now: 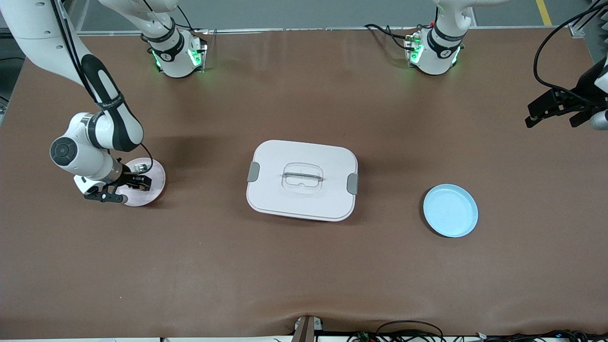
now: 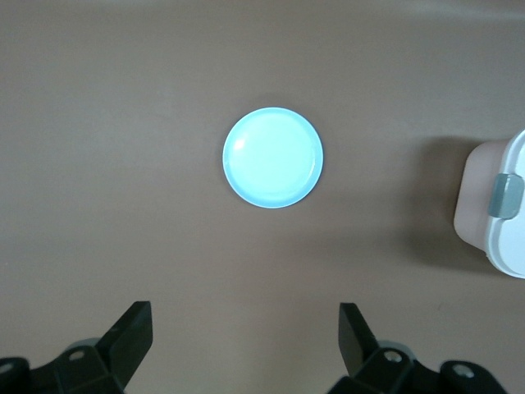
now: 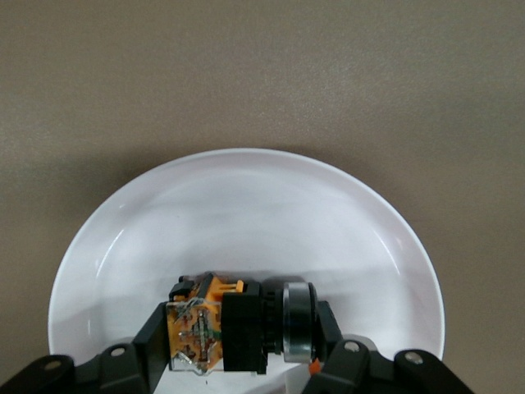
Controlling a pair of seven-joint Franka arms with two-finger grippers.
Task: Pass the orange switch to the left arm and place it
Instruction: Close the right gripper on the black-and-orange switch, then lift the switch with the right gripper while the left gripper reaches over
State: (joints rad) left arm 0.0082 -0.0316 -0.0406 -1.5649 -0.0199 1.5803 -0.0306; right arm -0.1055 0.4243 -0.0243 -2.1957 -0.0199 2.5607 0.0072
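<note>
The orange switch (image 3: 197,328), a black and orange body with a silver ring, lies low in the white-pink plate (image 3: 246,205). My right gripper (image 3: 243,322) is shut on it, one finger at each end. In the front view this gripper (image 1: 138,182) is down on that plate (image 1: 156,183) at the right arm's end of the table. My left gripper (image 1: 555,116) is open and empty, up over the table at the left arm's end; its wrist view shows the fingers wide apart (image 2: 244,316). The white box (image 1: 302,180) with grey latches stands in the middle of the table.
A light blue plate (image 1: 450,210) lies empty between the box and the left arm's end, also in the left wrist view (image 2: 272,157). A corner of the box (image 2: 500,205) shows there too. A small silver part (image 1: 141,167) sits on the white-pink plate beside the right gripper.
</note>
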